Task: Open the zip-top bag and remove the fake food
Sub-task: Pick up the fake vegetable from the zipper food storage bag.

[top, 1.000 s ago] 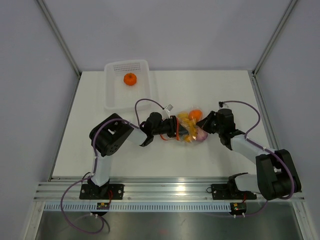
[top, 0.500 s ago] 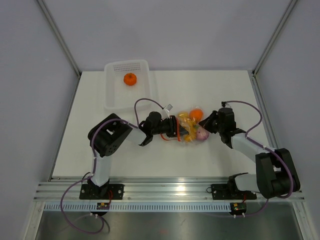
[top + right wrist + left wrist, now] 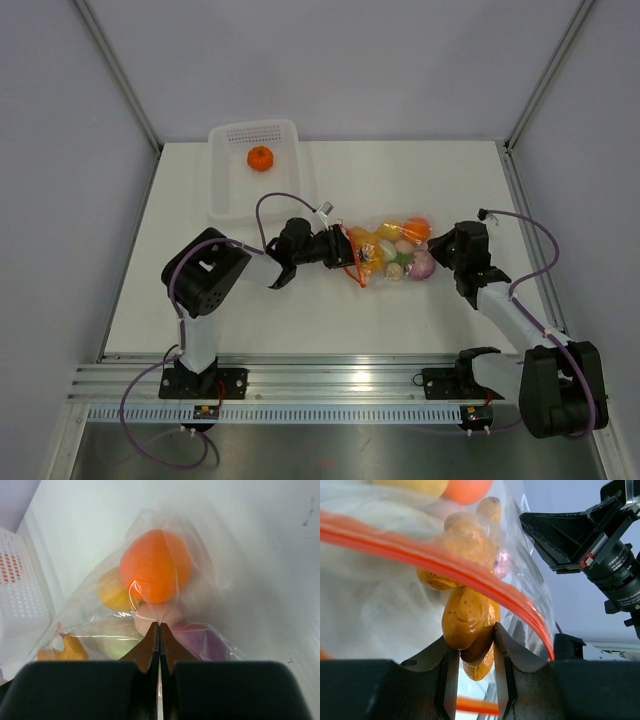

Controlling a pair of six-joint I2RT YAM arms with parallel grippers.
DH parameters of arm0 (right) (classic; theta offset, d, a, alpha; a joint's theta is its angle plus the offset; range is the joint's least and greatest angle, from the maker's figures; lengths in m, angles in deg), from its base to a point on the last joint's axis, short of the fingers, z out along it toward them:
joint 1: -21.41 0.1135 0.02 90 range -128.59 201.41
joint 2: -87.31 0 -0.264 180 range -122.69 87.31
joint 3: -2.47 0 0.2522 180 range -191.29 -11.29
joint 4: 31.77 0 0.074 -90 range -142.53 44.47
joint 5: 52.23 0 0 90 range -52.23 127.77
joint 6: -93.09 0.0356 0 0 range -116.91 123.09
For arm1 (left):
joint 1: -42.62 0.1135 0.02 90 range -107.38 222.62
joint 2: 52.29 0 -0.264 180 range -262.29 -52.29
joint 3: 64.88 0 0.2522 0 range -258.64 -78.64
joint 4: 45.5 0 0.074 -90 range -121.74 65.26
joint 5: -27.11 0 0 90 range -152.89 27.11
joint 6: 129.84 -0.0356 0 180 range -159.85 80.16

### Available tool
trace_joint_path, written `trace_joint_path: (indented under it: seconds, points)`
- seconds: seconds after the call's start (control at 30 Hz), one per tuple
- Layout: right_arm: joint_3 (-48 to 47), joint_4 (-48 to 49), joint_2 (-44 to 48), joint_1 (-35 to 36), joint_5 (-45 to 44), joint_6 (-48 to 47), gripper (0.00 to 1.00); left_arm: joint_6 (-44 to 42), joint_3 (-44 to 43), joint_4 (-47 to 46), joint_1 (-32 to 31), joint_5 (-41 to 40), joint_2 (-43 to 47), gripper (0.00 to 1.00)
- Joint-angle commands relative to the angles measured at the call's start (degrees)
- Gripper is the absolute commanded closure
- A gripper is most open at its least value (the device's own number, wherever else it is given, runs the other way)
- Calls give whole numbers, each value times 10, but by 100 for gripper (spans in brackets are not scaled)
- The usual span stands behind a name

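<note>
Crinkly zip-top bag pinched by right pincer; left pincer clamps lumpy fake food.

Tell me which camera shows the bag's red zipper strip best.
The left wrist view: the zipper strip crosses the frame close up. The top view shows only a thin red line at the left end of the bag. The right wrist view barely shows it.
</note>
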Motion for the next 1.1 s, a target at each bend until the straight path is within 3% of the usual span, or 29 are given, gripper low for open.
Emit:
trace_joint_path:
  seconds: [0.0, 0.23, 0.37, 0.53, 0.73, 1.07]
  points:
    - [7, -20, 32, -9, -79, 18, 100, 3, 6, -19, 9, 20, 33, 88]
    - [2, -79, 42, -19, -165, 59, 100, 9, 4, -12, 13, 32, 37, 89]
    - [3, -89, 42, -23, -172, 70, 100, -2, 4, 24, 23, 33, 45, 90]
    - [5, -87, 46, -25, -171, 71, 100, -11, 26, 83, 43, 6, 83, 97]
    - [5, -79, 38, -25, -156, 64, 100, -53, 49, 160, 65, -31, 172, 97]
    - [8, -65, 27, -25, -135, 56, 100, -5, 54, 140, 141, 16, 211, 96]
